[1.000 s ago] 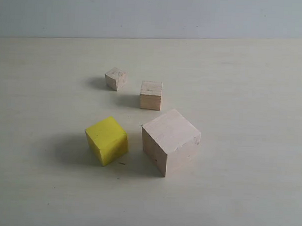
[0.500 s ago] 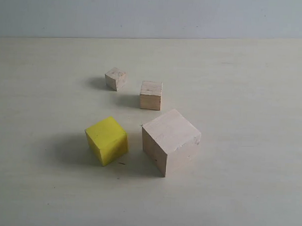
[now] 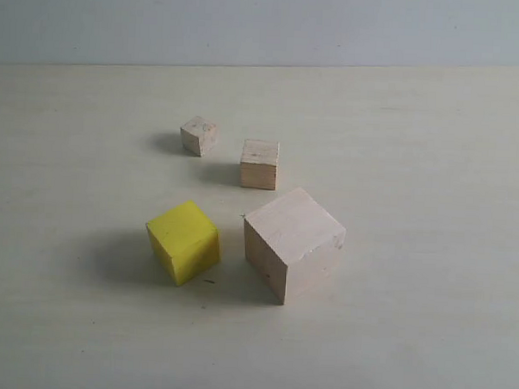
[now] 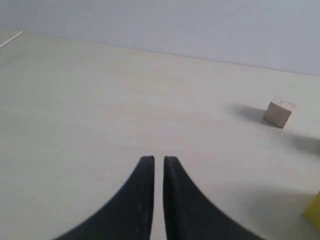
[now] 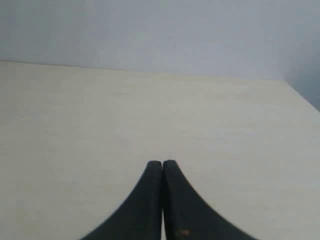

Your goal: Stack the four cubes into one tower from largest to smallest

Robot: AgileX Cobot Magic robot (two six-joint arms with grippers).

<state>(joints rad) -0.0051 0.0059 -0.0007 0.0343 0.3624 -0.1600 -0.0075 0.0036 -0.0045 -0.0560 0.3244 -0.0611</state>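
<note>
The large pale bare-wood cube (image 3: 293, 243), bright yellow cube (image 3: 184, 241), small wood cube (image 3: 259, 163) and smallest wood cube (image 3: 198, 136) stand apart on the table (image 3: 433, 168). They look light and rigid; grip opposite flat faces. The left gripper (image 4: 158, 161) shows a thin slit, the right gripper (image 5: 162, 164) is closed, both empty.

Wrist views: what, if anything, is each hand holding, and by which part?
Nothing is held. The left hand and the right hand are both closed, with nothing between their fingers.
</note>
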